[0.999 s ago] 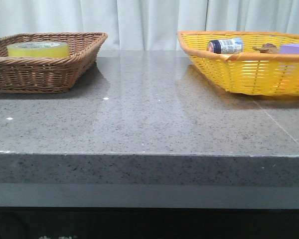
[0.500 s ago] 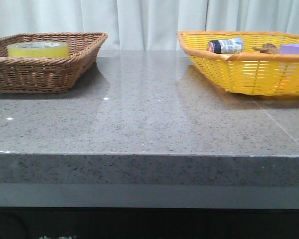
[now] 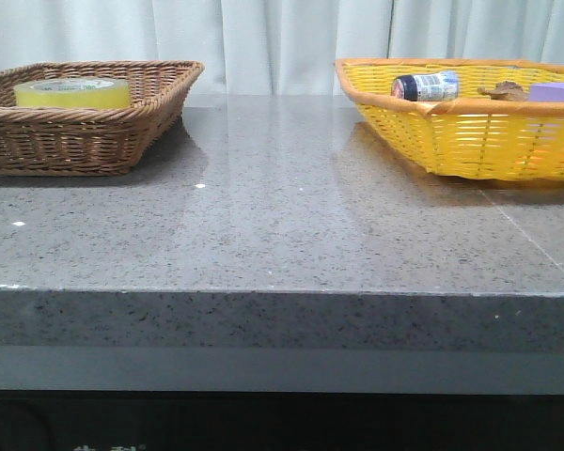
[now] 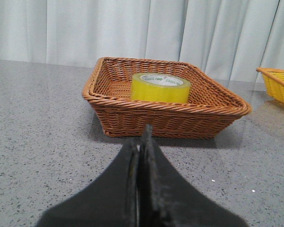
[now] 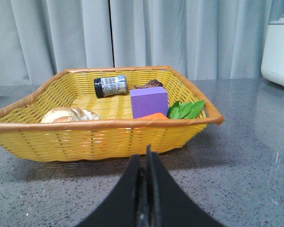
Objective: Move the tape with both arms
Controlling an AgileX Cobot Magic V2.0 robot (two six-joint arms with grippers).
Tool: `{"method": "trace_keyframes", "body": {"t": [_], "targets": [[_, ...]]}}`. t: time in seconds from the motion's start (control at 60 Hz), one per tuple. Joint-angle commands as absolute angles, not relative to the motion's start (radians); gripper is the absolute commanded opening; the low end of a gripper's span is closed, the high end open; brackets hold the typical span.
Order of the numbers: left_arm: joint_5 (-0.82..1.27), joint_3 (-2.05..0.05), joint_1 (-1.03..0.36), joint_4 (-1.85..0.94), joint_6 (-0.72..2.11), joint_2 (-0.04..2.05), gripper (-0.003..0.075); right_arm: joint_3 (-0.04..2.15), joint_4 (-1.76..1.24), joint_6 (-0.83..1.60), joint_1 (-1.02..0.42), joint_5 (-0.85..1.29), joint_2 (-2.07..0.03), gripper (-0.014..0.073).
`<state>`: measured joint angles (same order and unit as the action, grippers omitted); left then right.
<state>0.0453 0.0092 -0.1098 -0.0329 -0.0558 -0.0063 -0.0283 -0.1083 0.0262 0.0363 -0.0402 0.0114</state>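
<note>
The yellow tape roll [image 3: 71, 92] lies flat in the brown wicker basket [image 3: 122, 141] at the far left of the table; it also shows in the left wrist view [image 4: 161, 88], inside that basket [image 4: 165, 118]. My left gripper [image 4: 142, 139] is shut and empty, low over the table a short way in front of the brown basket. My right gripper [image 5: 145, 158] is shut and empty, low over the table in front of the yellow basket [image 5: 85, 139]. Neither gripper shows in the front view.
The yellow basket [image 3: 470, 141] at the far right holds a small dark-capped bottle [image 3: 425, 86], a purple block [image 3: 556, 91], a shell [image 5: 68, 115], green leaves [image 5: 185, 109] and an orange piece. White curtains hang behind the grey stone table [image 3: 282, 225].
</note>
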Motion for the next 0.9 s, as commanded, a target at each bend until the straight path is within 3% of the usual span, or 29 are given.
{"method": "trace_keyframes", "body": {"t": [0.0,0.883], "targets": [[-0.037,0.048,-0.107,-0.033,-0.067,-0.023,-0.0020,-0.001,-0.097,0.025,0.042,-0.112,0.037,-0.0069],[-0.037,0.048,-0.063,-0.033,-0.067,-0.024,-0.0020,-0.001,-0.097,0.025,0.042,-0.112,0.037,-0.0069]]}}
